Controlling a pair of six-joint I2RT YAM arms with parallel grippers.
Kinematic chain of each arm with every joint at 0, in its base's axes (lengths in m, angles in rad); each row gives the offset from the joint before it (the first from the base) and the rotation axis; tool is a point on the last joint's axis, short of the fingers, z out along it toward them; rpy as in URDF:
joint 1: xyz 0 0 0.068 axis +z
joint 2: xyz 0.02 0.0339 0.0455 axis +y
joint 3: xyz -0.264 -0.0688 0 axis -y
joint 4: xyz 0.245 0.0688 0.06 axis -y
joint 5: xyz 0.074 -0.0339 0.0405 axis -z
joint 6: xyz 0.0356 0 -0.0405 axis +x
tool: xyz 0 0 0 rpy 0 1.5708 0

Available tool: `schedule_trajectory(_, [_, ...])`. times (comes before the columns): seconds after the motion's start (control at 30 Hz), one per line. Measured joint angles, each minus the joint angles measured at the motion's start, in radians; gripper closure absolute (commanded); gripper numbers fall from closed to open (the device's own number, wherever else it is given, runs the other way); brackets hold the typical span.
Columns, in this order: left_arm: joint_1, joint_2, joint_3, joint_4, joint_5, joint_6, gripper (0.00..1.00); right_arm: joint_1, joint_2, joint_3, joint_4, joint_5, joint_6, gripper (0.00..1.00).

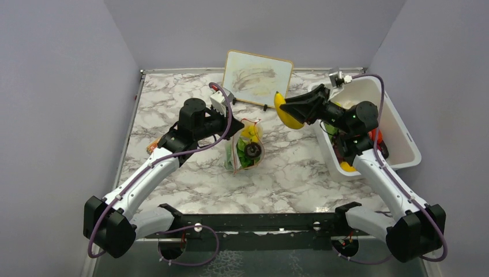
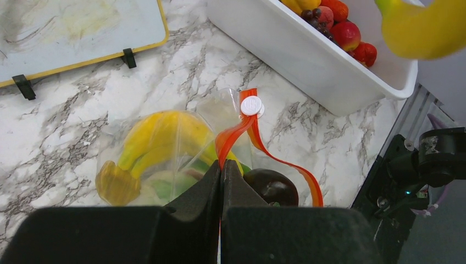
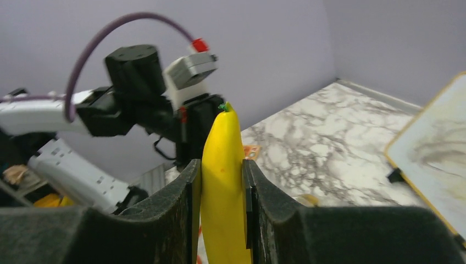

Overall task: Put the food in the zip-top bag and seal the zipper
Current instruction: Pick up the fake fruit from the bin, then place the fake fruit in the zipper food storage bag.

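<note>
The marbled tabletop (image 1: 173,104) carries everything, and a white tub (image 1: 398,124) sits at its right side with red pieces (image 2: 346,33) and dark grapes (image 2: 316,16) lying inside. A yellow-framed board (image 1: 256,78) leans on clips at the far edge, between the two arms. Near the middle of the tabletop the clear bag (image 2: 165,148) lies slumped, its mouth towards the left arm. The left tool (image 2: 221,170) is at that mouth with its jaws pressed fully together, pinching the red-orange zipper strip (image 2: 233,133) so that one lip is lifted and the strip bows away in a loop. The right tool (image 3: 221,176) is partly closed around a yellow banana (image 1: 286,112), one finger on each side of it. It holds the banana in the air between the tub and the bag, green stem tip pointing away from the wrist. Inside the bag are another banana (image 2: 159,132), some green leaf (image 1: 245,158) and a dark round fruit (image 2: 272,187) near the mouth. A small white slider (image 2: 251,104) sits on the strip at its far end. A small orange card (image 1: 152,146) lies on the tabletop beside the left arm, well apart from the bag.
</note>
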Motion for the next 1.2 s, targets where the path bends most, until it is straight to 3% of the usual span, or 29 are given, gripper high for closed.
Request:
schedule_trajectory(0.33, [0.000,0.000,0.000,0.000,0.025,-0.050,1.00,0.234,0.018,-0.073,0.246,-0.157,-0.005,0.81])
schedule_trajectory(0.5, [0.001,0.000,0.000,-0.003,0.057,-0.069,1.00,0.331,0.116,-0.068,0.380,-0.233,-0.010,0.81])
schedule_trajectory(0.7, [0.001,0.000,0.000,-0.007,0.093,-0.080,1.00,0.441,0.245,-0.029,0.422,-0.321,-0.040,0.80])
schedule_trajectory(1.2, [0.002,-0.004,0.031,-0.053,0.120,-0.066,1.00,0.497,0.482,-0.027,0.786,-0.447,-0.043,0.77])
